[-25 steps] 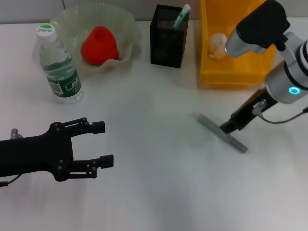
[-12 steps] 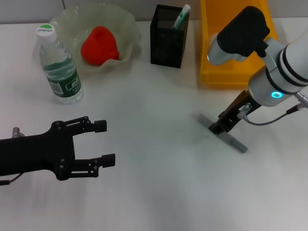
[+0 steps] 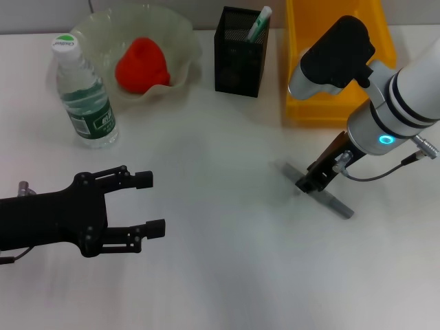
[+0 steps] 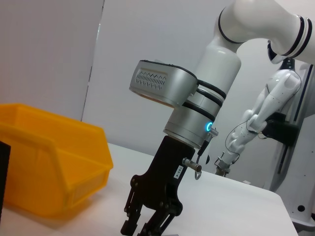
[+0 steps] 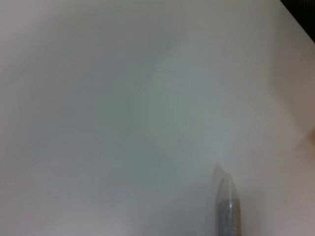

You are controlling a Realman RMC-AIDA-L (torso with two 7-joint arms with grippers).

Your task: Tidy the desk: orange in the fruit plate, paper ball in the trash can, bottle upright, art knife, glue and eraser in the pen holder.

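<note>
The orange (image 3: 141, 63) lies in the pale-green fruit plate (image 3: 180, 36). The bottle (image 3: 86, 93) stands upright beside the plate. A green-and-white glue stick (image 3: 259, 24) pokes out of the black mesh pen holder (image 3: 238, 63). The grey art knife (image 3: 335, 203) lies flat on the table, and its tip (image 5: 227, 206) shows in the right wrist view. My right gripper (image 3: 308, 184) is down over the knife with its fingers closing (image 4: 147, 225). My left gripper (image 3: 150, 203) hovers open and empty at the near left. The paper ball and the eraser are out of view.
The yellow trash can (image 3: 328, 110) stands at the back right, partly covered by my right arm, and also appears in the left wrist view (image 4: 54, 167). White table surface stretches between the two grippers and along the front edge.
My right arm has swung left and lowered, moving its gripper along the art knife toward its back-left end and now hiding the paper ball in the trash can. The knife and left arm stayed still.
</note>
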